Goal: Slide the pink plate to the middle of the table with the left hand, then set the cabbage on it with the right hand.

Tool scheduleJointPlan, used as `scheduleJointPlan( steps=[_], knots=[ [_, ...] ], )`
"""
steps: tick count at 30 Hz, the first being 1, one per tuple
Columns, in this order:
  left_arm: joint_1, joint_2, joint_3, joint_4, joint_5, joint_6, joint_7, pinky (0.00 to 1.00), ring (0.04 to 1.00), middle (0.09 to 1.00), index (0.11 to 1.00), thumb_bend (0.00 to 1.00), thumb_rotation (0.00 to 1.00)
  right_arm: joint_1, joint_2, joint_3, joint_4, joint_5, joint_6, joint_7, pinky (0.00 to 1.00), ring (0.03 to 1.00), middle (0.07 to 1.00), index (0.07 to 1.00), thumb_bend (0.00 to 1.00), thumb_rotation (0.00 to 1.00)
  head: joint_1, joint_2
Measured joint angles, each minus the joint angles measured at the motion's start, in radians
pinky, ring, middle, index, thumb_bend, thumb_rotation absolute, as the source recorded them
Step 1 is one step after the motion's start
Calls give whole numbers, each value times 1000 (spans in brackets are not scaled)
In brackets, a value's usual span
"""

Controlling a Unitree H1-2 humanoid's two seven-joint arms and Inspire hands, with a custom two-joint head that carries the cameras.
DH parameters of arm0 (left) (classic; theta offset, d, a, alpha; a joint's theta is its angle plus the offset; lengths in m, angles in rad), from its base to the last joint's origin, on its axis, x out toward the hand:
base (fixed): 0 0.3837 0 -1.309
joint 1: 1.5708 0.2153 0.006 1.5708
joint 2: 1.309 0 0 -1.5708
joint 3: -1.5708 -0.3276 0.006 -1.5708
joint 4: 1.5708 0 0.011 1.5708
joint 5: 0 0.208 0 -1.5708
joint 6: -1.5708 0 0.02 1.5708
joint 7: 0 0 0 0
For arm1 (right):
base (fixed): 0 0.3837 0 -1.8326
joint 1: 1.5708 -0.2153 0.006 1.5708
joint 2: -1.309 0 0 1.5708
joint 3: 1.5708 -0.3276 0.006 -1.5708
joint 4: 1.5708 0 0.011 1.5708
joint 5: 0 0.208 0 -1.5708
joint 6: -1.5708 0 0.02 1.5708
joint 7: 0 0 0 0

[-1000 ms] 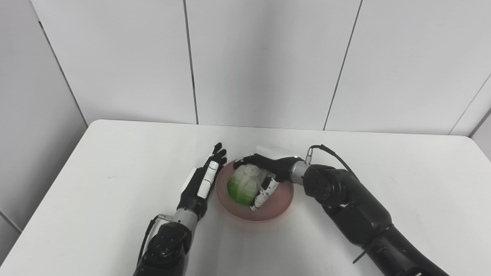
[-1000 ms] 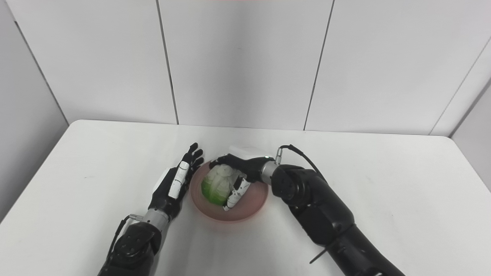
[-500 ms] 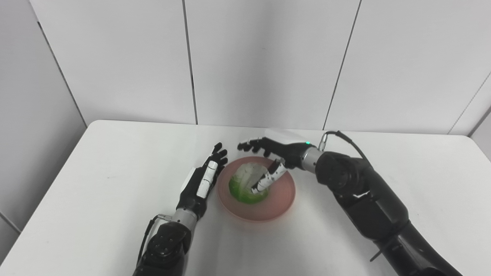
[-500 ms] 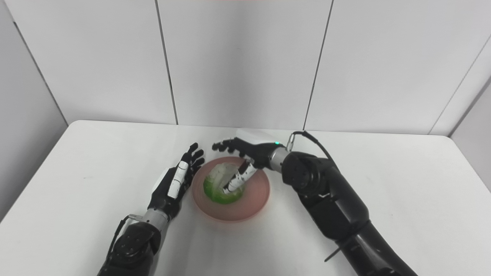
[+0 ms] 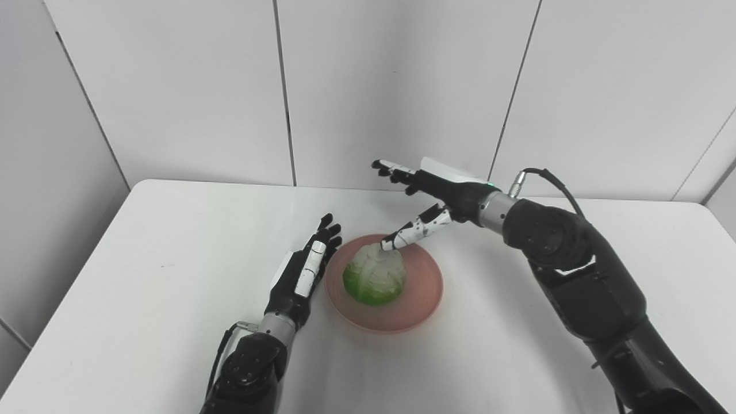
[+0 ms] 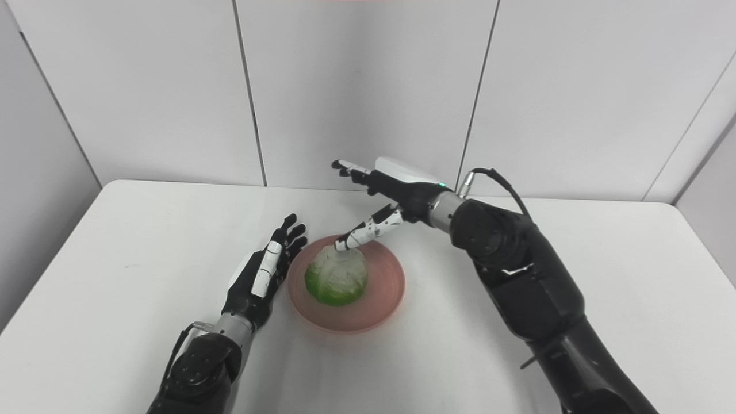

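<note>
Right hand (image 5: 440, 192) has let go of the cabbage (image 5: 375, 280) and lifted up and back from it since a second ago; then its fingers were wrapped round the vegetable, now they are spread and empty. Thumb (image 5: 415, 231) angles down toward the cabbage top; tip at or just above the pale leaves, contact not certain. Other fingers reach out level toward the left.

Cabbage: below and a little left of the right hand, sitting in the pink plate (image 5: 422, 299), pale end toward the far side, green end toward the near side. Nothing grips it. It lies left of the plate's centre, nearer the left hand.

Pink plate: flat on the white bench (image 5: 144, 276), roughly mid-bench, between the two arms. Unmoved from the earlier pictures.

Left hand (image 5: 302, 275): unchanged. Lies just beside the plate's left rim, fingers straight, slightly apart, pointing away from the robot, holding nothing. Fingertips level with the plate's far-left edge; whether they touch the rim cannot be told.

Right forearm runs in from the lower right, raised clear of the bench, cable looped at the wrist.
</note>
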Motion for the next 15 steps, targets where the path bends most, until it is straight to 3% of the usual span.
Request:
scheduleJointPlan(
  steps=[2, 3, 5, 6, 10, 15],
  knots=[
    [0, 0, 1, 0, -6, 0, -1, 939, 951, 959, 962, 754, 1000, 12, -4, -17, -1, -3, 2, -31, 795, 942, 990, 1000, 1000, 727, -3, -5],
    [0, 0, 1, 0, -9, 0, -3, 927, 941, 953, 956, 744, 1000, 25, -1, -38, -2, 0, 2, -55, 809, 949, 997, 1000, 1000, 831, -5, -8],
    [1, 0, 4, -1, -16, 0, -6, 920, 936, 950, 953, 741, 1000, 61, 5, -68, -1, 5, 2, -103, 812, 951, 999, 1000, 1000, 879, -8, -9],
    [2, 0, 8, -2, -17, 0, -6, 940, 945, 962, 964, 760, 1000, 82, 7, -79, -1, 6, 4, -119, 879, 988, 1000, 1000, 946, 969, -9, -12],
    [8, 1, 7, -10, -8, 0, -3, 991, 981, 995, 995, 785, 1000, 195, 46, -156, -6, 58, 35, -184, 975, 999, 1000, 1000, 865, 998, -12, -14],
    [34, -12, 5, -47, 40, -1, 41, 1000, 1000, 1000, 1000, 769, 1000, 302, 156, -293, 17, 198, 17, -320, 967, 1000, 1000, 1000, 749, 1000, -14, -20]
  ],
)
